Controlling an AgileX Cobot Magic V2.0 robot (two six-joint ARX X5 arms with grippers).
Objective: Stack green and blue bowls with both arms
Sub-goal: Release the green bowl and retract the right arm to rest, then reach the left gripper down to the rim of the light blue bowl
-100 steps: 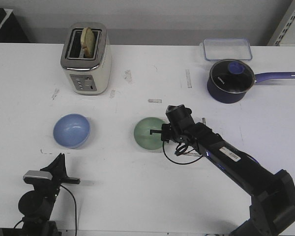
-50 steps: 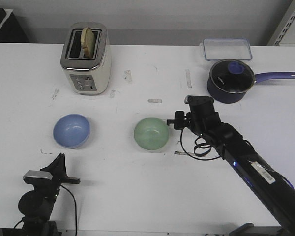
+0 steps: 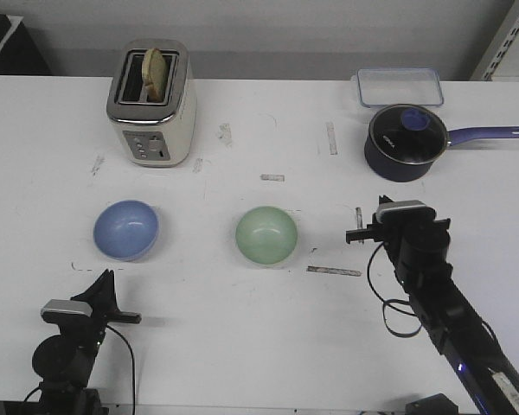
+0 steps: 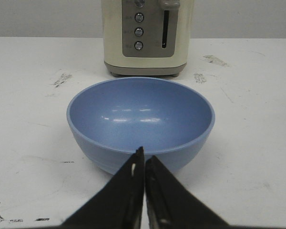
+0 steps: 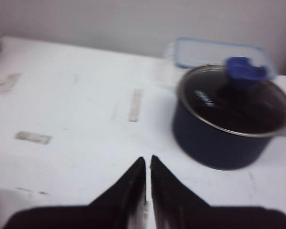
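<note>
Green bowl (image 3: 266, 236), blue bowl (image 3: 126, 229): apart, empty.

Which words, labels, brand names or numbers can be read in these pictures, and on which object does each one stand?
No text can be read with certainty.
White print on the glass lid of the saucepan: too blurred to read.
Small marks beside the round buttons of the toaster: too small to read.
White label sticker on the right arm: print too small to read.
The blue bowl and the green bowl carry no text.
</note>
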